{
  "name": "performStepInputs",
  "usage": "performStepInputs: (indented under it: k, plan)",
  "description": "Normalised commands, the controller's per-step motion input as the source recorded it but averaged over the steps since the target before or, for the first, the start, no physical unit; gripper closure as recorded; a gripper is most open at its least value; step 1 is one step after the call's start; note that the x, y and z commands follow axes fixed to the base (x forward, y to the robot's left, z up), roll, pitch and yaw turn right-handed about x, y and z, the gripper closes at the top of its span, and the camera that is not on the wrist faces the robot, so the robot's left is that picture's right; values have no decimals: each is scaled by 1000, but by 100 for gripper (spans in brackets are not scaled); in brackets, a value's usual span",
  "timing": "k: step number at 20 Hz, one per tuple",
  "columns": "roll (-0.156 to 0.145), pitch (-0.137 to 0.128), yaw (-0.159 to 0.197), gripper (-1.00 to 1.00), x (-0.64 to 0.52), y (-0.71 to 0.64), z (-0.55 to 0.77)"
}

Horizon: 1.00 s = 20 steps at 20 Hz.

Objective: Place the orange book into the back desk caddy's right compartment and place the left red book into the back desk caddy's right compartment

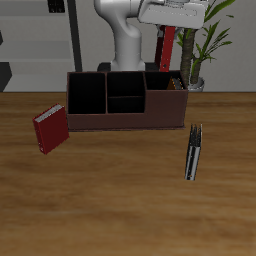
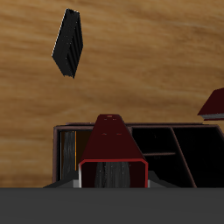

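Right now my gripper (image 1: 170, 30) is clamped on the left red book (image 1: 168, 46), hanging upright over the back desk caddy (image 1: 125, 103) — above its right compartment (image 1: 163, 82), where the orange book (image 2: 75, 156) leans against the wall.

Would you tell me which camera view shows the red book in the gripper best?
The wrist view: the red book fills the foreground, clamped upright, page edges visible, above the back desk caddy. The exterior view shows only a thin red strip below the gripper, over the caddy's end section.
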Motion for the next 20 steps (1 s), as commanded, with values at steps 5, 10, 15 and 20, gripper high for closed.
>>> performStepInputs:
  k: [5,10,15,20]
  plan:
    - [13,17,-44,100,-146,50,-22]
    - [16,-3,1,100,-164,88,-75]
    - [3,26,2,100,-31,54,-168]
    - [16,37,4,100,1,54,-189]
